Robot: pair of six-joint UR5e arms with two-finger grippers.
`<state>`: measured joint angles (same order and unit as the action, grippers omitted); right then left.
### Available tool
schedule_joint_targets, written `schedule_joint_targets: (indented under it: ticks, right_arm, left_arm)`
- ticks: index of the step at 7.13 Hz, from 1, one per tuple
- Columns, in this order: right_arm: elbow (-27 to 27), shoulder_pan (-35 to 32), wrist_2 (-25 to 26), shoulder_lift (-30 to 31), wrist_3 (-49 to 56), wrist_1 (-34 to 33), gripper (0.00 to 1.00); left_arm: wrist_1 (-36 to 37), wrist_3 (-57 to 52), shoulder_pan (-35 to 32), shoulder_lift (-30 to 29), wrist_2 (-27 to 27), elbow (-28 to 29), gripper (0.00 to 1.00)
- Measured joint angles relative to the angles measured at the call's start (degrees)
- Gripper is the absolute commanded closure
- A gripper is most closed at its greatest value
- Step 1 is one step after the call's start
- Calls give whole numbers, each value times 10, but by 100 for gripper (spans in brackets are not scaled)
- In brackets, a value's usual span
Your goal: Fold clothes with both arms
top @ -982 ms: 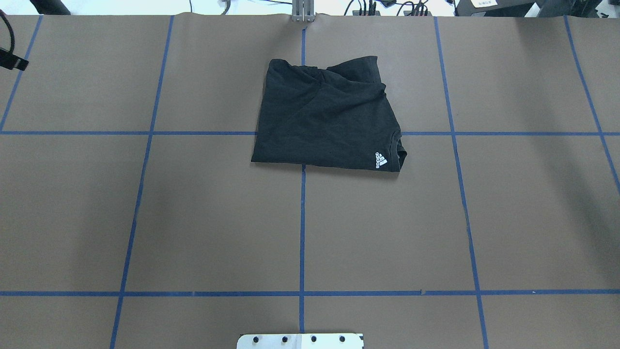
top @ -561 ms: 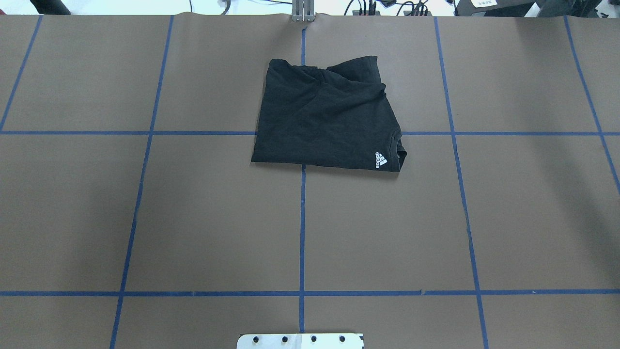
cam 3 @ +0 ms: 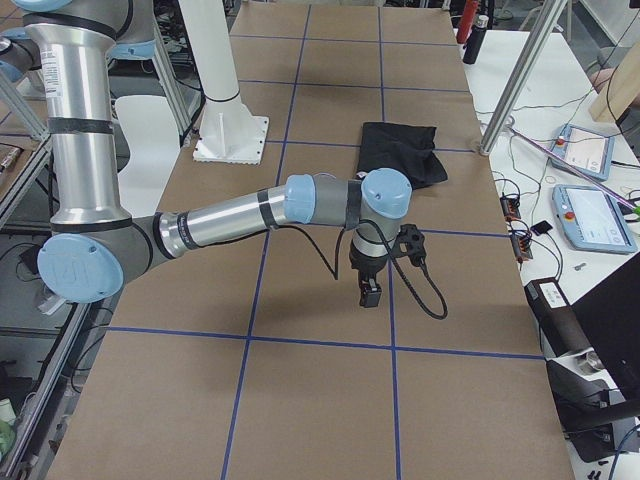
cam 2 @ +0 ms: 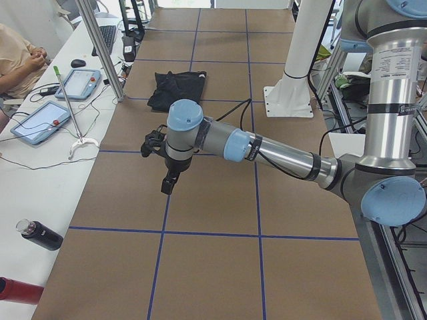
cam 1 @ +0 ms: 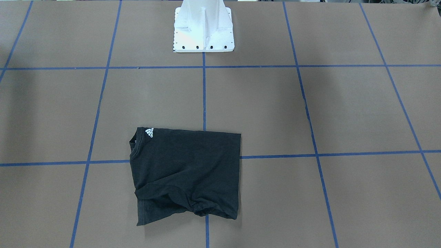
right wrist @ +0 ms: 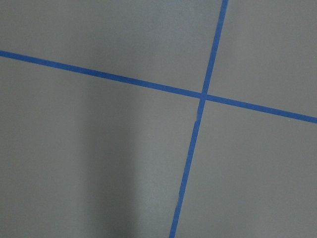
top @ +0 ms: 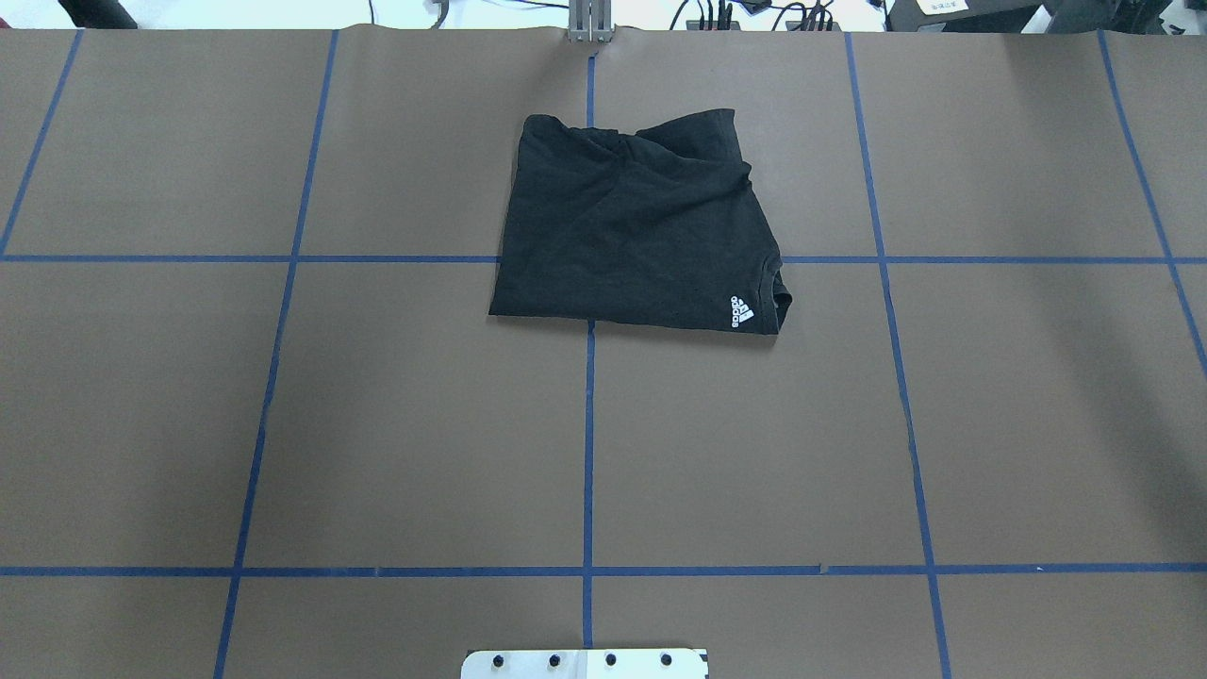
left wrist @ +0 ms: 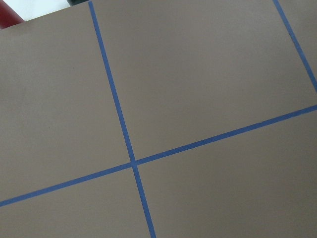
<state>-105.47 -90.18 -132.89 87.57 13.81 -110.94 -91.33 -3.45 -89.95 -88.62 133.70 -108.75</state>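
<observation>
T-shirt (top: 632, 236), black and short-sleeved, lies folded into a rough rectangle in the upper middle of the overhead view, on the brown paper-covered table (top: 377, 424) gridded with blue tape. Its small white logo (top: 742, 312) sits at the lower right corner. From the right edge of the left view, the silver-grey left arm (cam 2: 267, 150) crosses mid-frame, its black left gripper (cam 2: 170, 183) pointing down, well apart from the shirt. From the left edge of the right view, the right arm (cam 3: 230, 220) and right gripper (cam 3: 371, 292) stand likewise. I cannot tell how wide either gripper's fingers are.
</observation>
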Motion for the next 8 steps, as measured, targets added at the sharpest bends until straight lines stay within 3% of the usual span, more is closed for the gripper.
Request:
schedule_joint_targets:
  ticks: [6,8]
  right_arm:
    - [8,22,2,26,2,2,0]
    - [16,23,-25,27,1,2,0]
  left_arm:
    - [-22,0,4,19,-1,21,0]
    - [-56,1,5,12,3,61,0]
